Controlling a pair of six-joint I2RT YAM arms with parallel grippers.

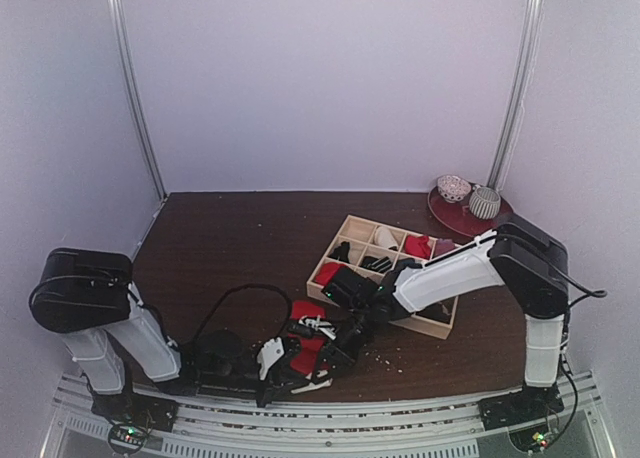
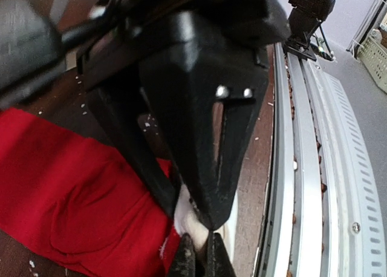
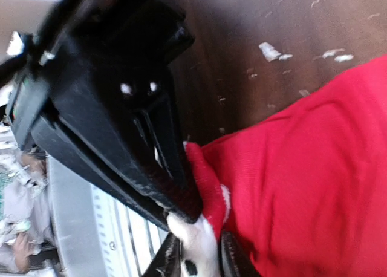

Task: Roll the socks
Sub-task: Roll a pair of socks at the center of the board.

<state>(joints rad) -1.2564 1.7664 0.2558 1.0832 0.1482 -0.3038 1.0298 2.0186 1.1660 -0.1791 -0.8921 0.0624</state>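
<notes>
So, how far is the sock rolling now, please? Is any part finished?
Done: nothing rolled yet; the red sock lies spread on the table. In hand: the left claw and the right claw are both shut on its white cuff end, near the front edge. Remaining: probably rolling this sock from that end, then the second sock, which I cannot pick out clearly here.

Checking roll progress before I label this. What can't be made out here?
Red sock, top view: left gripper and right gripper cover it; rolled or flat unclear.
Its white cuff, right wrist view: cut off by bottom edge.
Wooden box contents, top view: too small, partly under right arm.
</notes>
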